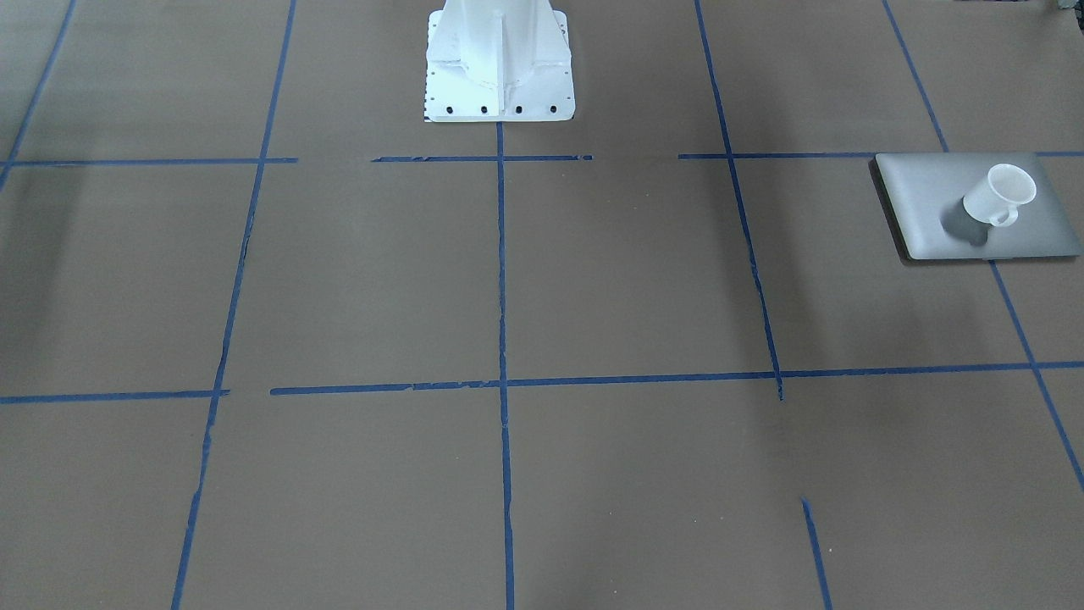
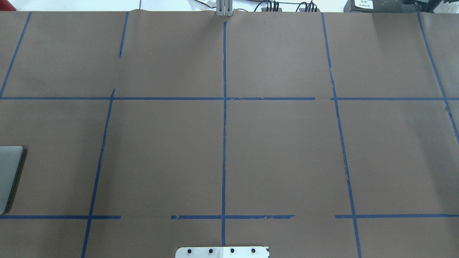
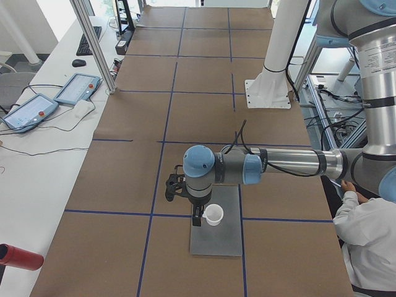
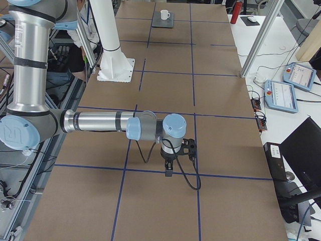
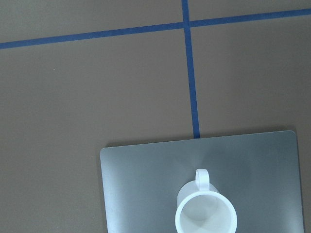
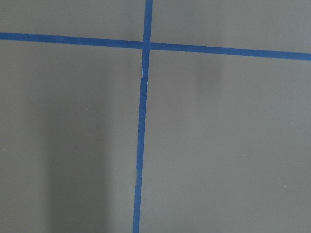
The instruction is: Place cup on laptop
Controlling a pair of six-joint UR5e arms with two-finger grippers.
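The small white cup (image 1: pixel 1002 195) stands upright on the flat silver-grey laptop (image 1: pixel 923 212), at the table end on my left. Both show in the left wrist view, the cup (image 5: pixel 205 213) at the bottom edge on the laptop lid (image 5: pixel 141 184). In the exterior left view my left gripper (image 3: pixel 197 218) hangs just beside the cup (image 3: pixel 214 215), above the laptop (image 3: pixel 216 238); I cannot tell whether it is open or shut. My right gripper (image 4: pixel 169 170) points down over bare brown table, far from the cup (image 4: pixel 164 14); its state cannot be told either.
The white robot pedestal (image 1: pixel 500 68) stands at the table's middle near edge. Blue tape lines grid the brown cover. A person in white (image 3: pixel 371 247) sits by the laptop end. Teach pendants (image 3: pixel 77 88) and a red cylinder (image 3: pixel 18 257) lie off the table.
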